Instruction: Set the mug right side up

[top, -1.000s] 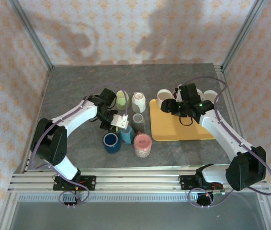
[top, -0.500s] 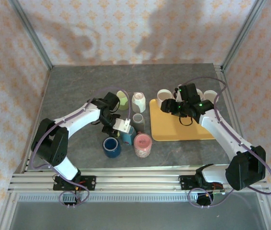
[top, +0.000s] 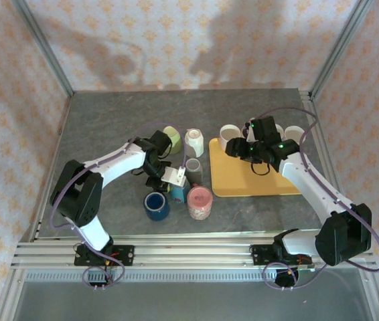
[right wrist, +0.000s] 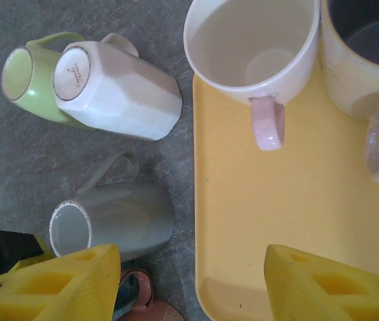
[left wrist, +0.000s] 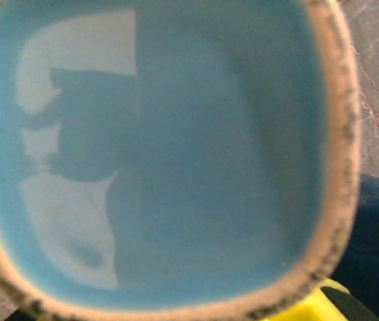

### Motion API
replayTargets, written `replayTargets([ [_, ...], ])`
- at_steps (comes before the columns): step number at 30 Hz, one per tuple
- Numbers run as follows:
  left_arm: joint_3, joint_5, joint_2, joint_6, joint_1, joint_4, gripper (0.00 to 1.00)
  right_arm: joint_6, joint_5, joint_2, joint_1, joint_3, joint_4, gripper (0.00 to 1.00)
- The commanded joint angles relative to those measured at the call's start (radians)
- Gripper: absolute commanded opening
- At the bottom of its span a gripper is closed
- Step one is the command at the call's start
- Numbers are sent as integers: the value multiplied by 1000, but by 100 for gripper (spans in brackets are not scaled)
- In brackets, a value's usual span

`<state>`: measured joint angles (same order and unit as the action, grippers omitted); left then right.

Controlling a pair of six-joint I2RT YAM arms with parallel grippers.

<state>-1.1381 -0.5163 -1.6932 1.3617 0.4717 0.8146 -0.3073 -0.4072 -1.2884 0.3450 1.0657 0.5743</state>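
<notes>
Turn the blue mug (left wrist: 176, 154) slowly; I cannot tell if the left end effector (top: 175, 177) holds it (right end effector (right wrist: 193, 274) is spread wide, empty).

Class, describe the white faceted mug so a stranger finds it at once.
Find the flat yellow tray on the grey table. Off its far left corner stands a white faceted mug, base up. Unlike the round lime-green mug beside it and the smooth grey mug nearer the arms, it has flat angled sides and a printed stamp underneath.
</notes>
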Motion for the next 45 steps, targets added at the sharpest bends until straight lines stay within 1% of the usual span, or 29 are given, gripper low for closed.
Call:
replayTargets([
  [1,-32,-7,-19,5,10,20,27,-7,27,23,-9,5,-7,59],
  [6,-32,-20,-24,10,11,17,24,-6,27,23,-11,4,-2,58],
  [11,-33,-27,-20,23,10,32,12,-12,27,23,-11,0,-1,59],
  [15,-21,-22,16,27,5,44,0,-14,28,23,-12,2,-1,59],
  [20,35,-33,110,-20,-27,5,0,-21,26,20,-11,1,-2,59],
  [27,71,-90,263,-73,-97,-24,0,-20,23,19,-11,10,5,59],
  [32,95,-163,367,-146,-150,-70,0,-4,10,30,-11,18,9,59],
  [35,110,-214,427,-243,-169,-138,0,14,-2,47,-11,22,8,59],
  [38,142,-242,507,-398,-174,-265,0,34,-36,68,-16,26,-1,59],
  [41,146,-239,568,-636,-176,-387,0,52,-130,88,-38,22,-29,59],
  [44,135,-247,622,-813,-176,-466,0,78,-254,99,-68,14,-64,60],
  [45,134,-239,644,-893,-176,-514,0,92,-297,100,-76,13,-73,60],
])
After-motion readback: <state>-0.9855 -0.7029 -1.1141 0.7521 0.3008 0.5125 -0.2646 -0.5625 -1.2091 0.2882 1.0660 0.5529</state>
